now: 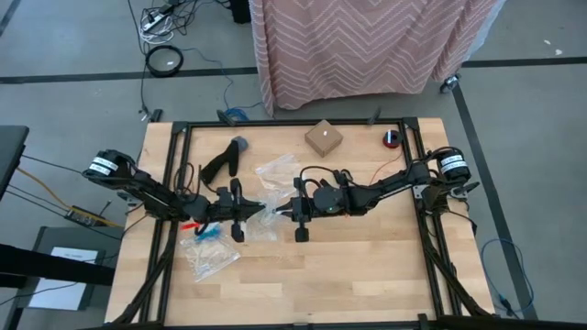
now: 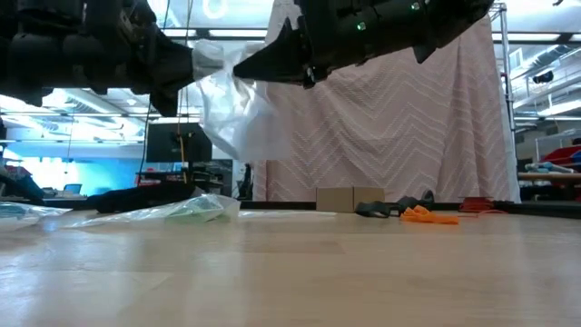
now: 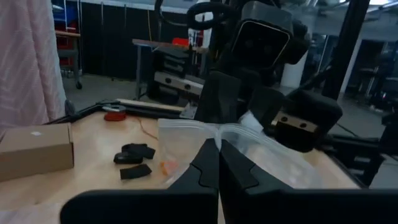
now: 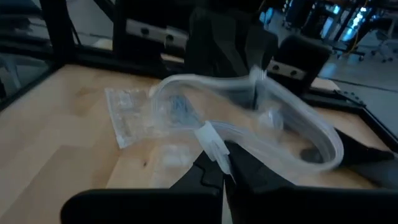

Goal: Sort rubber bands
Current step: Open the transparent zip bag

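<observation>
We see a light wooden table [image 1: 348, 266] framed by black rails. Lying on it: a small cardboard box [image 1: 324, 138] at upper centre, a red roll [image 1: 392, 138] at upper right, a dark object [image 1: 227, 157] left of the box, and clear plastic bags [image 1: 209, 253] at lower left, with a red item [image 1: 190, 225] beside them.

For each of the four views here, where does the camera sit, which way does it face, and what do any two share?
High: overhead, looking straight down on the table; both arms show.
Low: table height, looking level across; both arms overhead, holding a clear zip bag up.
Left wrist: behind the left gripper, facing the right arm.
Right wrist: behind the right gripper, facing the left arm.
Shared: both wrist views show that bag pinched in shut jaws.
</observation>
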